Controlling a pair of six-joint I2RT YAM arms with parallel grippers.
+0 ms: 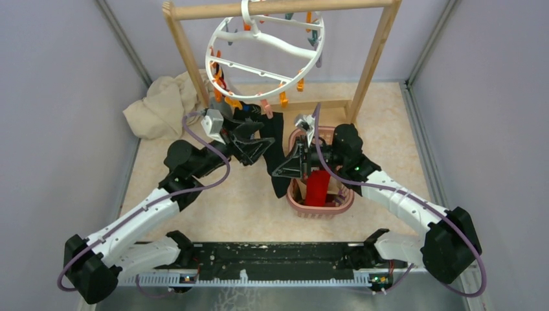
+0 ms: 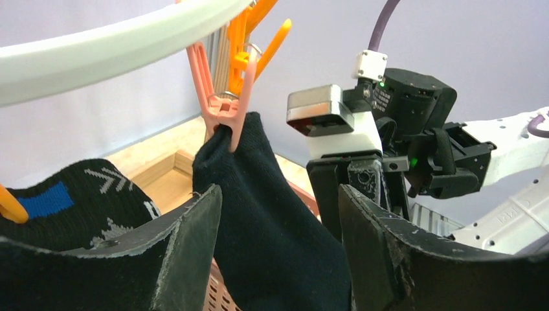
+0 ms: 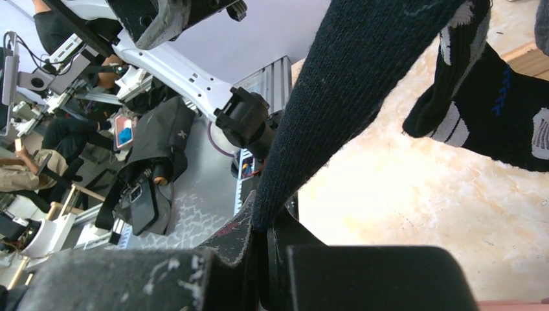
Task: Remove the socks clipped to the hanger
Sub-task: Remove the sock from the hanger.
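Top external view: one red sock (image 1: pixel 317 184) lies in the pink basket (image 1: pixel 320 210). At the hanger's (image 1: pixel 259 39) 6 o'clock a black sock (image 1: pixel 277 129) hangs clipped, the right gripper (image 3: pixel 262 227) clamped on it and the left gripper (image 2: pixel 278 201) astride it with jaws apart. A patterned sock (image 2: pixel 71 194) is also clipped.

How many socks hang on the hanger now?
At least 3: plain black sock on the pink clip, held low by the right gripper; patterned black sock beside it; grey sock at the left. Others may be hidden.
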